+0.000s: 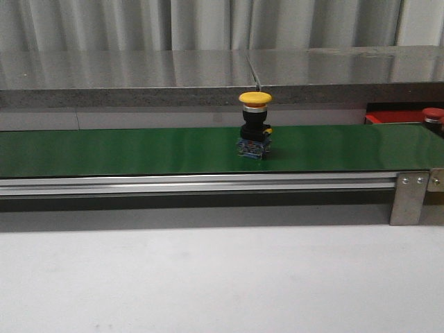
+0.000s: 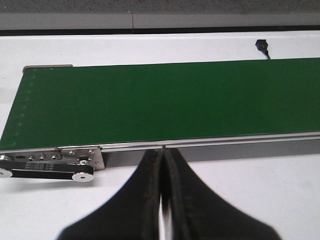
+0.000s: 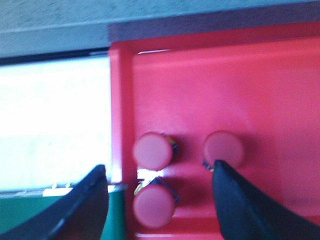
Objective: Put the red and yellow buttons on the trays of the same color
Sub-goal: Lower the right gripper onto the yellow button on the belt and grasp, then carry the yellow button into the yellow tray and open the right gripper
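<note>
While I watch the front view, a yellow button [image 1: 255,98] on a black body stands upright on the green belt [image 1: 125,150], near its middle. At the far right, beyond the belt's end, I see a corner of the red tray [image 1: 388,116] with one red button [image 1: 433,114] partly cut off by the frame edge. The white tabletop [image 1: 208,277] fills the foreground. Neither arm shows here.

Left wrist view: the left claw [image 2: 161,200] is clenched, fingers pressed together, nothing between them. It hangs over the tabletop just short of the belt's aluminium rail [image 2: 210,143]. A small black connector [image 2: 262,47] lies on the tabletop past the belt.

Right wrist view, blurred: the right claw [image 3: 160,197] is released, fingers spread wide over the red tray's rim. Three red buttons [image 3: 153,150] sit close together inside the tray; one [image 3: 154,205] lies between the fingers, ungripped.
</note>
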